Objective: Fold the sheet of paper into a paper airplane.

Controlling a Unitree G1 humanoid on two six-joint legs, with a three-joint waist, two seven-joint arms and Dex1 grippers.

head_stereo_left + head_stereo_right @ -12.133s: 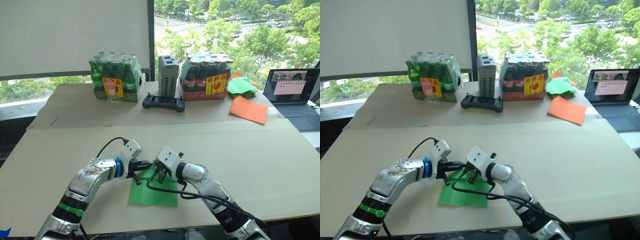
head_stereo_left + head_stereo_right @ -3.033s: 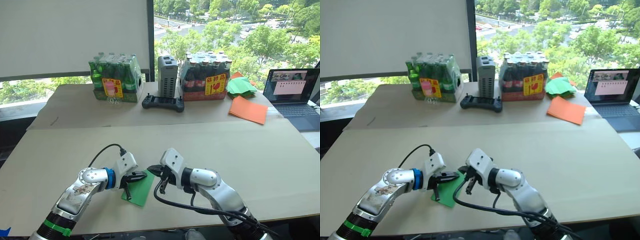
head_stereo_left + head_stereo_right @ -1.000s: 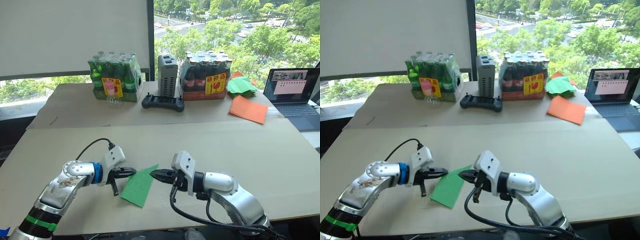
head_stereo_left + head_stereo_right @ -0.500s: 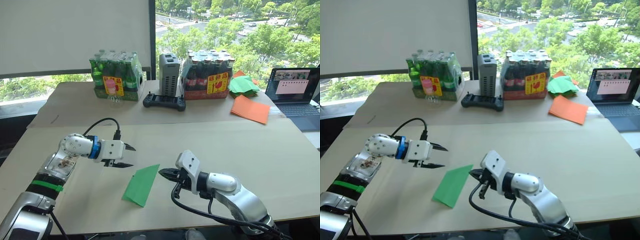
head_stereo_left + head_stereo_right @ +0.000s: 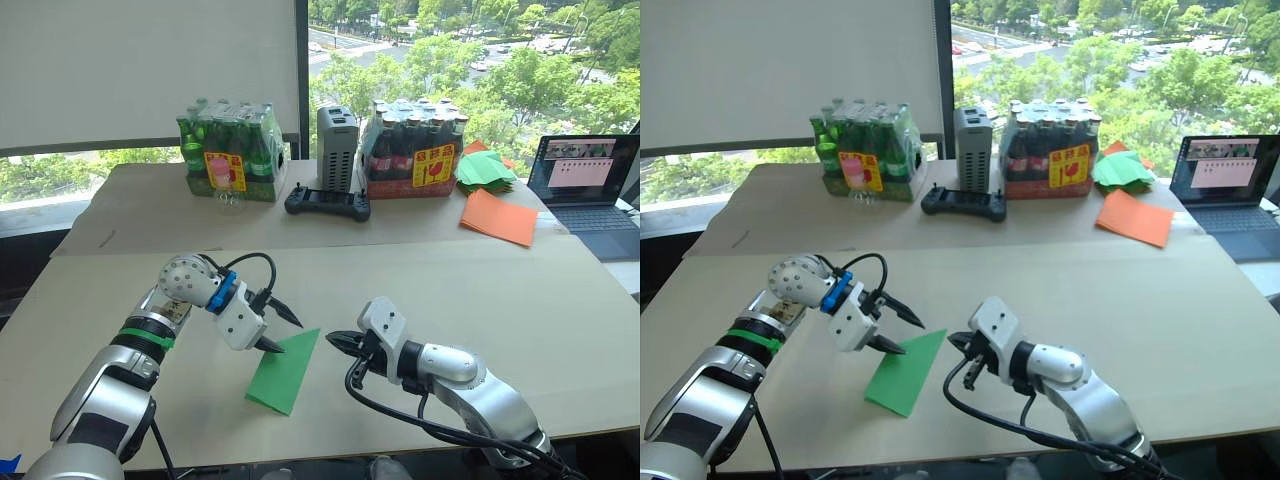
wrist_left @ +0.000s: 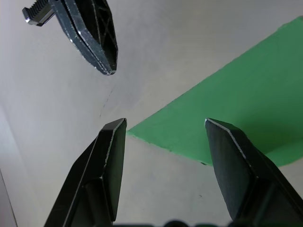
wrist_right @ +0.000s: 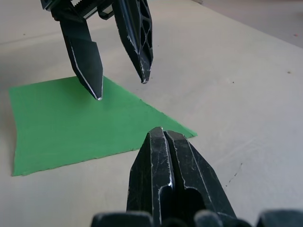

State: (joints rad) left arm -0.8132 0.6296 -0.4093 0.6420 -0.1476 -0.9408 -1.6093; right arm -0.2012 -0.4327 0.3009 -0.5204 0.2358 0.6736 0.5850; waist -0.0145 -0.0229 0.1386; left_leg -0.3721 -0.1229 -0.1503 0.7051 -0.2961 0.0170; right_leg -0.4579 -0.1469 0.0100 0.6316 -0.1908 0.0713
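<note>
Sheet (image 5: 284, 370): folded green strip, flat on table (image 5: 560, 330), lower centre. Left gripper (image 5: 279, 330): raised since earlier, half open over sheet's upper corner. Right gripper (image 5: 333, 342): clenched, empty, beside sheet. Next crease pending.

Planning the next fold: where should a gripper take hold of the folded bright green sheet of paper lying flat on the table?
Probably at the far pointed corner of the folded bright green sheet of paper, approached from the open left gripper above it. The sheet lies flat, so only its edges and corners offer a pinch.
</note>
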